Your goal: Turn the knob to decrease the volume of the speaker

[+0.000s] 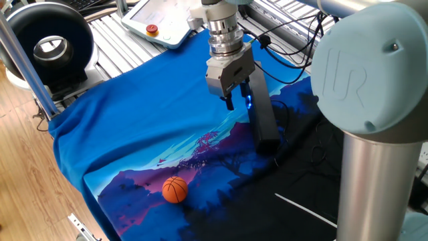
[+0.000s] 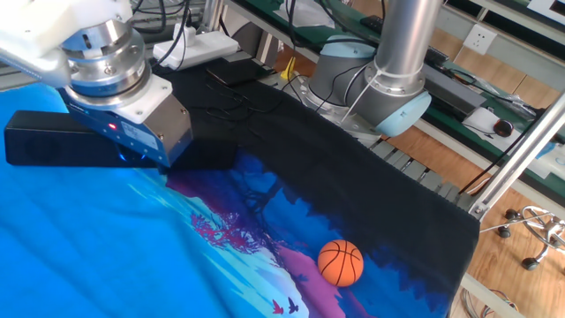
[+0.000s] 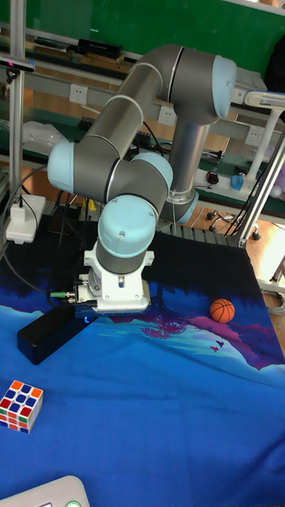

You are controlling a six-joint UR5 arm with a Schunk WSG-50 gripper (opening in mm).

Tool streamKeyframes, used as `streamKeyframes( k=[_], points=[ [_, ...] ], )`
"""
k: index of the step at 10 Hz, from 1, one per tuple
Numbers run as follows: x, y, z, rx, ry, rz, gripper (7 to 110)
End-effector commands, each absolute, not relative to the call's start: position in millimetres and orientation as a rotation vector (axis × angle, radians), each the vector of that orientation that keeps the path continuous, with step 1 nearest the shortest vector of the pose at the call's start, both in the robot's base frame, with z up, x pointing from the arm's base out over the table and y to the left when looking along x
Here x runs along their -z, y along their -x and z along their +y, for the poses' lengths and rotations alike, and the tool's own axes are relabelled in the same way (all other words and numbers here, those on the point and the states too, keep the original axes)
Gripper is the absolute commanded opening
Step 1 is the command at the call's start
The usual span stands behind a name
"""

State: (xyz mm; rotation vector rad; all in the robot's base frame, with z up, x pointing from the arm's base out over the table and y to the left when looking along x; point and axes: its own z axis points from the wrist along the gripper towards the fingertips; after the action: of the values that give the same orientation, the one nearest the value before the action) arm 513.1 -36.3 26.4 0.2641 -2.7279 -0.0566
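Note:
The speaker (image 1: 263, 120) is a long slim black bar lying on the blue cloth. The knob (image 1: 248, 102) shows as a small blue glow on the speaker's side, near its middle. My gripper (image 1: 239, 102) points down at a slant over it, and its dark fingers (image 1: 229, 100) are closed around the knob. In the other fixed view the gripper body (image 2: 128, 106) covers the middle of the speaker (image 2: 48, 146) and hides the knob. The tall fixed view shows a faint blue glow (image 3: 85, 318) under the gripper body.
An orange ball (image 1: 175, 189) rests on the cloth near the front edge. A Rubik's cube (image 3: 21, 405) lies beside the speaker's end. A round black ring-shaped device (image 1: 50, 41) and a teach pendant (image 1: 160, 23) sit beyond the cloth. Cables trail behind the speaker.

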Motion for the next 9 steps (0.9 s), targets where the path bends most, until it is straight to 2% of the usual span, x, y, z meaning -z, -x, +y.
streamKeyframes(
  k=[1,9],
  points=[
    [-22.2,-513.7,-33.3,0.069,-0.245,-2.723,66],
    [-12.9,-518.5,-33.6,0.079,-0.248,-2.727,66]
  ],
)
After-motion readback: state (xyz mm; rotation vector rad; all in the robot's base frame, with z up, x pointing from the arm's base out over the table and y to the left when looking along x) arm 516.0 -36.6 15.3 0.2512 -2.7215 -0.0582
